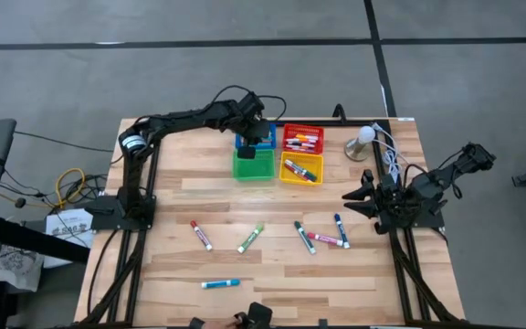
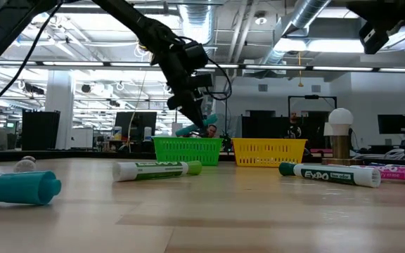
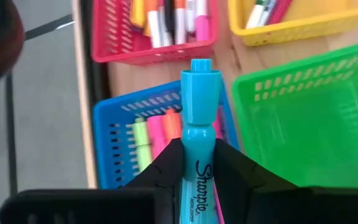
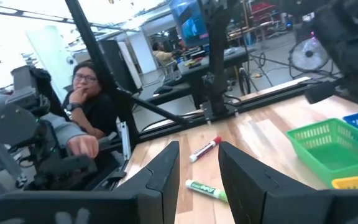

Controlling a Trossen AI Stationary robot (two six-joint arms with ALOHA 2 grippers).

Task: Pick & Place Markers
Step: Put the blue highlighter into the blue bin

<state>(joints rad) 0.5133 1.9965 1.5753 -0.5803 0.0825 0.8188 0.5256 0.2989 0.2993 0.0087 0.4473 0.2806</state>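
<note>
My left gripper point(image 1: 250, 135) hangs over the blue bin point(image 1: 265, 133) at the far middle of the table, shut on a teal marker point(image 3: 199, 106). The blue bin point(image 3: 120, 134) holds yellow-green, pink and orange markers. Beside it stand the green bin point(image 1: 254, 166), the red bin point(image 1: 302, 139) and the yellow bin point(image 1: 301, 170), the last two with markers inside. Several loose markers lie flat on the wood, among them a green one point(image 1: 251, 238) and a teal one point(image 1: 220, 284). My right gripper point(image 4: 197, 163) waits open at the table's right edge. My left gripper pinches the teal marker's barrel point(image 3: 199, 177) between its two fingers point(image 3: 166, 171). The fingers slant down from the table's left and lie across the marker. Its capped end point(image 3: 201, 74) sticks out from between the fingers, lifted clear above the blue bin.
A white-topped lamp point(image 1: 362, 139) and cables point(image 1: 391, 160) stand at the far right. A person point(image 4: 86, 93) sits beyond the table's edge in the right wrist view. The near half of the table holds the scattered markers, such as the pink one point(image 1: 325, 239) and the blue one point(image 1: 341, 230).
</note>
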